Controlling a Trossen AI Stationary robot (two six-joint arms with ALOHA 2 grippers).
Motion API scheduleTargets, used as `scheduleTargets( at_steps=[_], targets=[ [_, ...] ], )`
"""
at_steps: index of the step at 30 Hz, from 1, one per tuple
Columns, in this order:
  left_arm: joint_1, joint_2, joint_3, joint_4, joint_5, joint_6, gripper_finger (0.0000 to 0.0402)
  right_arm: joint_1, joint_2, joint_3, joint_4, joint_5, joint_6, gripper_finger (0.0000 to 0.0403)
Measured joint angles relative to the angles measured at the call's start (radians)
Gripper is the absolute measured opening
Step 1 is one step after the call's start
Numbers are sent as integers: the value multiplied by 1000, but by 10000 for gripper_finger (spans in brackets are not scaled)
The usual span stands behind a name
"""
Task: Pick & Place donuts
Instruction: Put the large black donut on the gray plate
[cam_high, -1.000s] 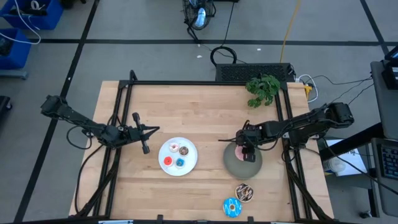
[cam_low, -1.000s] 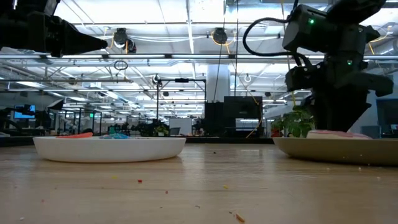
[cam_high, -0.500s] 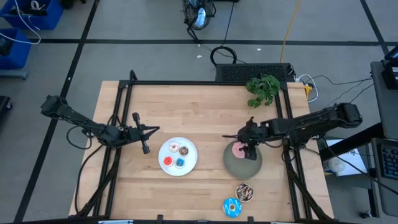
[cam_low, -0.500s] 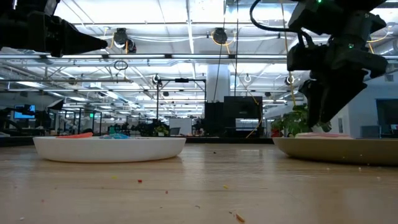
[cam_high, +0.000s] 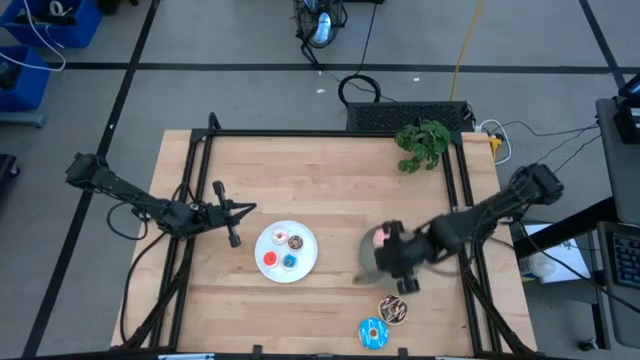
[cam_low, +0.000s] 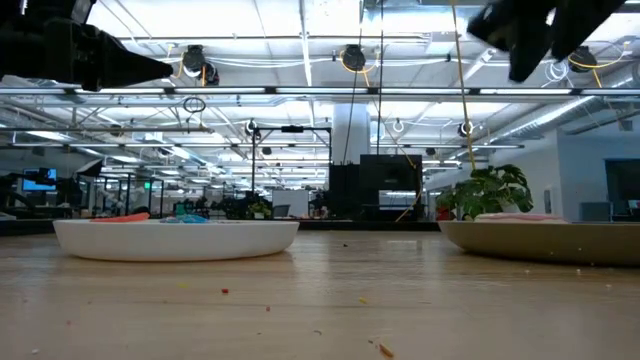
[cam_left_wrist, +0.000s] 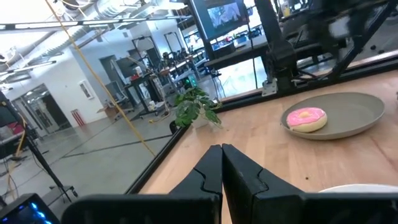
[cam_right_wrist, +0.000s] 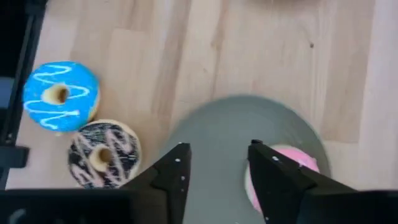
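Note:
A large pink donut (cam_high: 380, 238) lies flat on the grey plate (cam_high: 372, 262); it also shows in the right wrist view (cam_right_wrist: 287, 169) and the left wrist view (cam_left_wrist: 305, 118). A sprinkled chocolate donut (cam_high: 392, 310) and a blue donut (cam_high: 374, 333) lie on the table near its near edge. Small whitish (cam_high: 279, 237), brown (cam_high: 296, 241), red (cam_high: 270, 259) and blue (cam_high: 289, 262) donuts sit on the white plate (cam_high: 303, 266). My right gripper (cam_right_wrist: 217, 171) is open and empty, high above the grey plate's near side. My left gripper (cam_left_wrist: 221, 163) is shut and waits left of the white plate.
A potted green plant (cam_high: 422, 143) stands at the far right of the table. A black frame (cam_high: 330, 133) runs along the far edge and down both sides. Bare wood lies between the two plates and along the near left part.
My right gripper has risen from the pink donut on the grey plate and swung toward the table's near edge, toward the chocolate donut. The pink donut stays lying on the grey plate.

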Motion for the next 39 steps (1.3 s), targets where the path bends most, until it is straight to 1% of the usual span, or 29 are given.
scheduleTargets(
  at_steps=[2,4,7,11,13,17,20,25,28,33,39],
  targets=[
    [0,0,0,0,0,-9,17,51,66,91,-80,49,4,120],
    [0,0,0,2,0,-20,17,86,123,165,-149,71,18,94],
    [0,0,0,2,0,-27,17,114,186,228,-195,73,66,54],
    [0,0,0,0,0,-27,17,133,224,235,-206,6,116,10],
    [0,0,0,-7,0,-27,17,148,237,229,-205,-30,129,3],
    [0,0,0,-14,-1,-17,17,189,244,151,-150,-81,161,6],
    [0,0,0,-15,-2,-6,17,209,243,62,-49,-110,204,2],
    [0,0,0,-14,-3,7,17,222,242,-44,106,-108,278,6],
    [0,0,0,-14,-3,22,17,221,242,-84,154,-109,318,15],
    [0,0,0,-13,-3,24,17,221,242,-99,155,-109,348,48],
    [0,0,0,-13,-3,25,17,221,241,-99,191,-110,319,118]
  ],
)
